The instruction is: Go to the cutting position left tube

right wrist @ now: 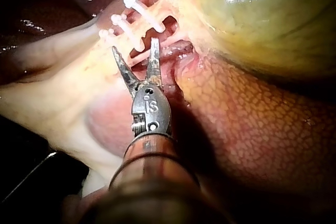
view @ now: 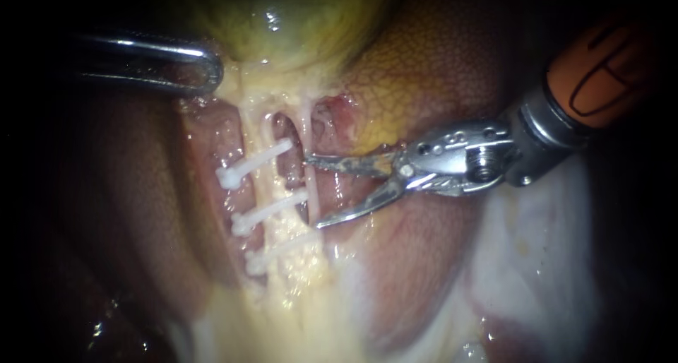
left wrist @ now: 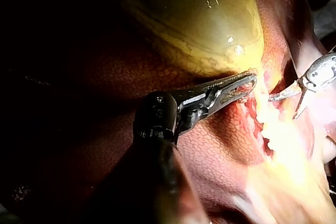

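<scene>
Clips (view: pixel 272 211), three white ones, cross the left tube (view: pixel 263 188) just below the gallbladder (view: pixel 282 17). The right instrument's pincer (view: pixel 312 192) stands wide open and holds nothing. Its tips are at the neighbouring tube (view: pixel 305 130), just beside the left one. The left instrument's pincer (left wrist: pixel 239 85) is closed on the gallbladder's lower edge.

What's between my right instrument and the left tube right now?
Endoscope view: the thin right tube, close against the right instrument, then a dark gap before the left tube.
</scene>
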You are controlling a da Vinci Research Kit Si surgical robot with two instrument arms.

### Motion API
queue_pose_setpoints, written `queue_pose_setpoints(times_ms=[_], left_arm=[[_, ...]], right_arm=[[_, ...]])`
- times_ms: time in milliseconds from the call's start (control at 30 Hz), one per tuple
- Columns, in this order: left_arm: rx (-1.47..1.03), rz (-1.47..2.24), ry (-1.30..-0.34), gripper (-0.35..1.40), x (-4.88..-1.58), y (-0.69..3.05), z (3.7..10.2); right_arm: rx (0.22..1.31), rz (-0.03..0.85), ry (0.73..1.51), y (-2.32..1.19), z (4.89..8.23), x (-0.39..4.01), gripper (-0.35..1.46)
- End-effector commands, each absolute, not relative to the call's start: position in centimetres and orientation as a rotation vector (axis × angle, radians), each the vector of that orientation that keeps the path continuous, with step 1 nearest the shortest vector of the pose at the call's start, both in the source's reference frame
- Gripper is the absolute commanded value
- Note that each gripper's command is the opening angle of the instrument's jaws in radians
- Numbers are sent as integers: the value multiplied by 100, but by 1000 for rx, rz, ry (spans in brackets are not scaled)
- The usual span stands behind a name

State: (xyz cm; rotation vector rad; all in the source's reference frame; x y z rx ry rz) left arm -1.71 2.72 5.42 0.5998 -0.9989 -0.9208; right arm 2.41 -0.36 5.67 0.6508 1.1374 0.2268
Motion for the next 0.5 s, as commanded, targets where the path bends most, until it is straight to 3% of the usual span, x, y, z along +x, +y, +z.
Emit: queue_pose_setpoints(times_ms=[33,267,500], left_arm=[[599,-921,-999,-35,-171,272,542],[599,-921,-999,-35,-172,272,543],[597,-922,-999,-35,-174,271,545]], right_arm=[[659,228,1134,-35,571,242,129],[698,222,1150,-30,583,256,129],[775,217,1219,-26,585,277,129]])
